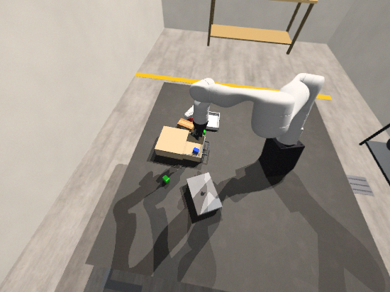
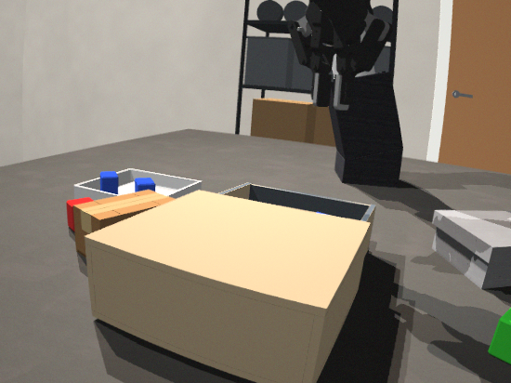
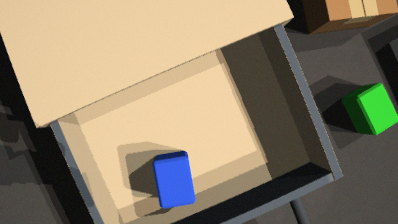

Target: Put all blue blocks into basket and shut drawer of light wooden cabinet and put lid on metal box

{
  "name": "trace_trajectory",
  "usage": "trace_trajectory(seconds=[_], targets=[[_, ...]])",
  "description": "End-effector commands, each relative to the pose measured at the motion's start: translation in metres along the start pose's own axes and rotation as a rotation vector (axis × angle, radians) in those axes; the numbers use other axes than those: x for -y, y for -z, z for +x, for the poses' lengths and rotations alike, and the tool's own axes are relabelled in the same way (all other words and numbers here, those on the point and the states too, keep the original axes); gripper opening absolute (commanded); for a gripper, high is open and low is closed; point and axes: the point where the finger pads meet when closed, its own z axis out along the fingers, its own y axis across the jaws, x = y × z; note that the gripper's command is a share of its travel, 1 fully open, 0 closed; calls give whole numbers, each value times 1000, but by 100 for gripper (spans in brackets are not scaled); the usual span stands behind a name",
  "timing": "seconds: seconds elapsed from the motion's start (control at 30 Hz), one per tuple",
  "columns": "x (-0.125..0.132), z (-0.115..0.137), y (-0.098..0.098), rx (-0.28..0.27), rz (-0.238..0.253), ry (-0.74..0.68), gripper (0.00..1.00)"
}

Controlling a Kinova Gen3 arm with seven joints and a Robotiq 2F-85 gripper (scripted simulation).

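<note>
My gripper is partly open and empty, above the pulled-out drawer of the light wooden cabinet. The fingers are outside the wrist view. A blue block lies on the drawer floor near its front; the exterior view shows only a sliver. The white basket holds two blue blocks, one taller-looking at the left and one farther right. The metal box has its lid on; whether fully down I cannot tell.
A brown carton is beside the cabinet, with a red block behind it. One green block lies beside the drawer. Another green block lies on the cabinet's other side.
</note>
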Motion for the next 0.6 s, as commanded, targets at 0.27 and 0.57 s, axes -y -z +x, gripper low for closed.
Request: trace_trajectory(seconds=[0.27, 0.57], targets=[[8, 9, 2, -9, 11, 183, 30], [9, 10, 2, -9, 11, 189, 64]])
